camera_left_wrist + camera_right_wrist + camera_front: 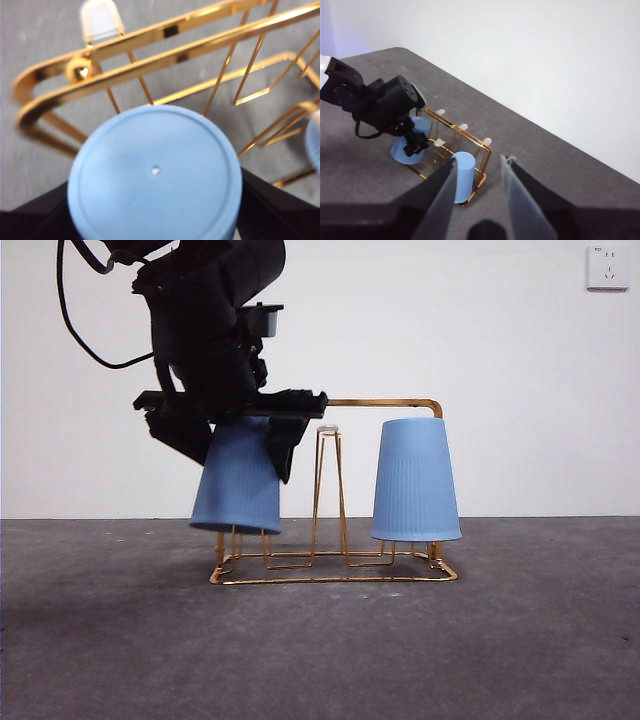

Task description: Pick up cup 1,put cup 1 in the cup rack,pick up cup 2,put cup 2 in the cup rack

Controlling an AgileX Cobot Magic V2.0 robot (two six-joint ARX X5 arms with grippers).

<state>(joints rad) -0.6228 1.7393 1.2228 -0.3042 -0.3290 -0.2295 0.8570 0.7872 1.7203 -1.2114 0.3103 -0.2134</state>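
Observation:
A blue cup (415,480) stands upside down on the right end of the gold wire cup rack (335,578). My left gripper (238,435) is shut on a second blue cup (237,485), held upside down and slightly tilted over the rack's left end, its rim just above the base wires. In the left wrist view this cup's round bottom (155,175) fills the space between the black jaws, with the rack's handle (150,60) behind. High above the table, my right gripper (479,162) is open and holds nothing; it looks down on the rack (465,132) and both cups.
The rack's middle prong (328,480) stands bare between the two cups. Grey table surface (520,640) spreads around the rack. A white wall with a socket (608,267) is behind, and the table's far edge (530,125) runs along it.

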